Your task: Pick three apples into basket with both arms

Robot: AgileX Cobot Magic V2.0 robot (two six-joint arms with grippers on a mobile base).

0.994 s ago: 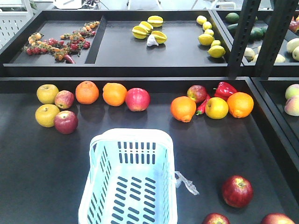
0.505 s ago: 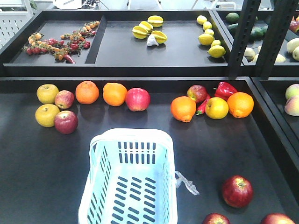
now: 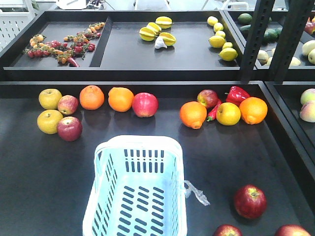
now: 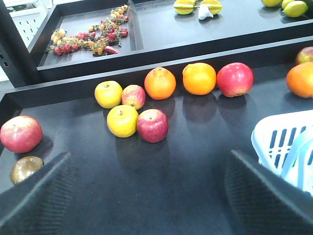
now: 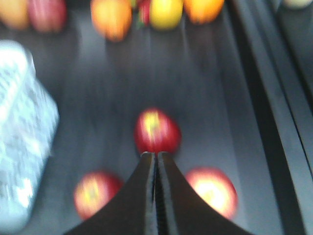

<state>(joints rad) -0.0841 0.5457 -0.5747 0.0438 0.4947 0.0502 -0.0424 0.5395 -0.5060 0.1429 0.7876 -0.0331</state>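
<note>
1. Basket (image 3: 135, 187) sits mid near edge of tray (image 3: 44, 196); its top is open from above.
2. Left of basket: bare tray up to fruit cluster (image 3: 49, 121) near far-left corner.
3. Bare band between basket and fruit row (image 3: 120, 99) along far edge.
4. Right of basket: plastic strip (image 3: 197, 192) sticks out, then a bare gap to three apples (image 3: 250, 201) at near-right corner, with gaps between them.
5. Right wall (image 3: 289, 147) is near the apples.
</note>
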